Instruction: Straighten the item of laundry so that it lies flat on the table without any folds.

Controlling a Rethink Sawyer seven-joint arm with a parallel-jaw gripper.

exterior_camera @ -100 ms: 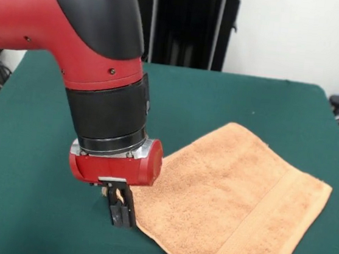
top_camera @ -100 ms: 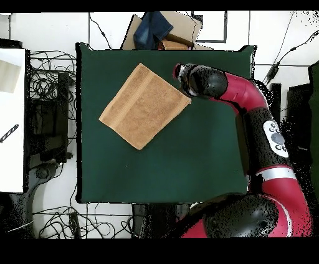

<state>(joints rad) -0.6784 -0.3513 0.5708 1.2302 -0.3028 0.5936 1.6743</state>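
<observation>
The item of laundry (exterior_camera @ -100 ms: pixel 229 195), a peach-orange towel with a woven band near one hem, lies spread flat on the green table (exterior_camera @ -100 ms: pixel 32 148), turned like a diamond. My gripper (exterior_camera @ -100 ms: pixel 121 216) stands low at the towel's left corner, its black fingers (exterior_camera @ -100 ms: pixel 128 211) close together and pinching the cloth edge there; the corner itself is hidden behind them. From above, the towel (top_camera @ -100 ms: pixel 144 106) sits in the table's (top_camera @ -100 ms: pixel 187 155) upper left part. There the gripper (top_camera @ -100 ms: pixel 182 71) is at the towel's right corner, mostly covered by the wrist.
A cardboard box with blue cloth (top_camera @ -100 ms: pixel 159 31) sits just past the table's top edge in the overhead view. Cables (top_camera @ -100 ms: pixel 47 93) and a white bench (top_camera @ -100 ms: pixel 11 118) lie off the table's left side. A black stand (exterior_camera @ -100 ms: pixel 184 24) rises behind the table.
</observation>
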